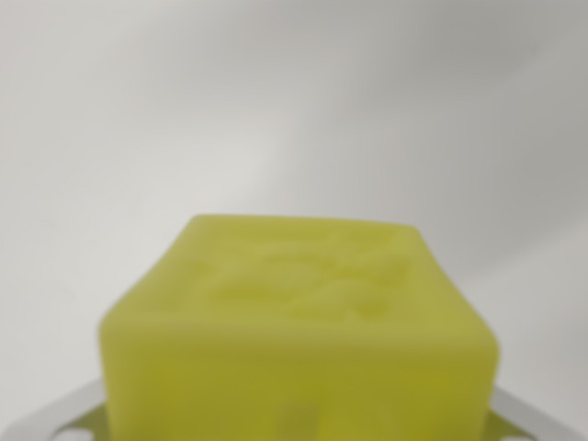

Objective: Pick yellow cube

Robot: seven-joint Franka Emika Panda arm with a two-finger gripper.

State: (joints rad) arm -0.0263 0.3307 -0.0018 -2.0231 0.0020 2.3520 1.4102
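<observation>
The yellow cube fills the lower middle of the wrist view, very close and blurred, with a raised pattern on its top face. Pale grey fingers of my gripper show at the bottom corners, one at each side of the cube and pressed against it. The gripper is shut on the cube. The cube's underside and the fingertips are hidden.
A plain white surface with soft grey shadows lies behind the cube. Nothing else shows in this view.
</observation>
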